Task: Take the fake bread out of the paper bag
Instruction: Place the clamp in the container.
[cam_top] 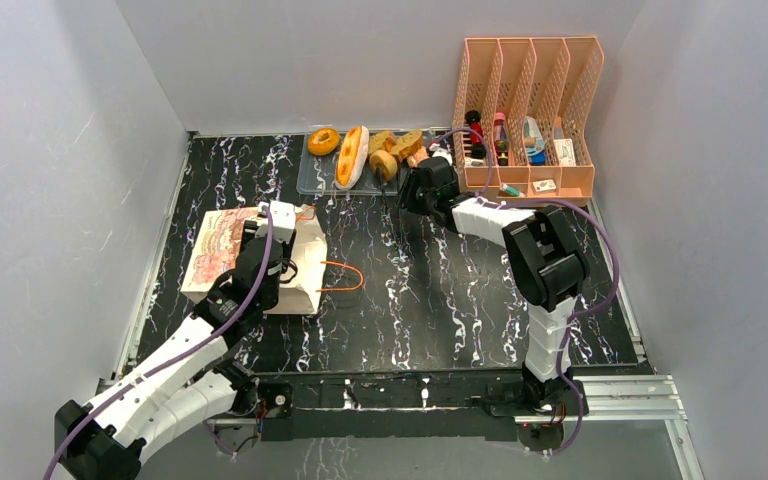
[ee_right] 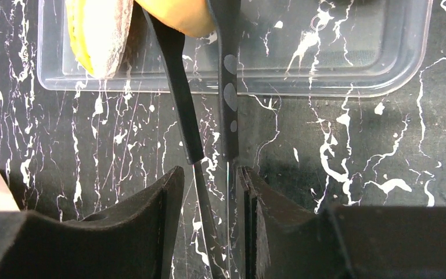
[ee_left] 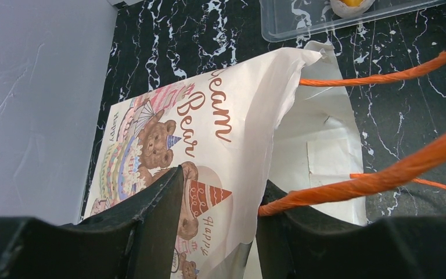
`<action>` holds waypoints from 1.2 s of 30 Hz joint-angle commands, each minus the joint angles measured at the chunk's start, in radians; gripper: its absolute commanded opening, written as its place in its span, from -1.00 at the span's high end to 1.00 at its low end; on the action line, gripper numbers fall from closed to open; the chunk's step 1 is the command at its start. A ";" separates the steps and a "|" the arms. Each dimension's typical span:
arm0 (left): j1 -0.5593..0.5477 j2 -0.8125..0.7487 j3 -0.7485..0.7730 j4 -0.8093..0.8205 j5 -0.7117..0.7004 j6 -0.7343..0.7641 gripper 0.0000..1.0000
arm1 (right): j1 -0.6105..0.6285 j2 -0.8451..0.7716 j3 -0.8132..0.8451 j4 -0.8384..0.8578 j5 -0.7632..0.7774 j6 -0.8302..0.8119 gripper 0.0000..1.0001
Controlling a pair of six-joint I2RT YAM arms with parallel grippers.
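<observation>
The paper bag [cam_top: 218, 248] lies on its side at the left, bear print up, mouth toward the middle. My left gripper [cam_top: 272, 232] is part open around its upper wall [ee_left: 232, 116] beside an orange cord handle [ee_left: 383, 75]; only cream paper shows inside. The fake bread [cam_top: 352, 155] lies in the clear tray [cam_top: 305, 182] at the back: a ring doughnut [cam_top: 323, 141], a long roll and brown pieces. My right gripper [ee_right: 209, 174] is closing on black tongs [ee_right: 180, 87]. Their tips stand either side of a golden piece [ee_right: 177, 14] over the tray, next to the cream-striped roll [ee_right: 99, 35].
A peach mesh file rack [cam_top: 530, 110] with small items stands at the back right, close behind my right arm [cam_top: 540, 250]. One orange handle loop [cam_top: 345, 275] lies on the black marbled table. Grey walls close in on the left, back and right.
</observation>
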 commanded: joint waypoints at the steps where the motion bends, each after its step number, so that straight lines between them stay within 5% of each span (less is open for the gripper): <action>1: 0.004 -0.018 0.034 0.004 -0.022 -0.007 0.10 | -0.004 -0.026 0.008 0.067 0.005 0.000 0.28; 6: 0.005 -0.028 0.041 -0.006 -0.027 -0.010 0.05 | -0.003 0.055 0.070 0.055 0.002 -0.023 0.28; 8: 0.005 -0.024 0.050 -0.004 -0.021 -0.003 -0.22 | -0.002 0.118 0.119 0.027 -0.006 -0.030 0.31; 11: 0.005 -0.006 0.069 -0.017 -0.025 -0.008 -0.31 | 0.004 0.168 0.157 -0.003 0.007 -0.046 0.40; 15: 0.004 -0.002 0.103 -0.035 -0.023 -0.019 -0.34 | 0.009 0.166 0.132 -0.001 0.023 -0.061 1.00; 17: 0.005 -0.006 0.133 -0.056 -0.027 -0.030 -0.86 | 0.011 0.136 0.096 0.006 0.032 -0.064 1.00; 18: 0.005 -0.013 0.145 -0.061 -0.024 -0.031 -0.96 | 0.015 0.113 0.064 0.014 0.044 -0.066 1.00; 36: 0.004 -0.061 0.306 -0.067 0.064 -0.024 -0.96 | 0.154 -0.210 -0.173 0.034 0.202 -0.132 1.00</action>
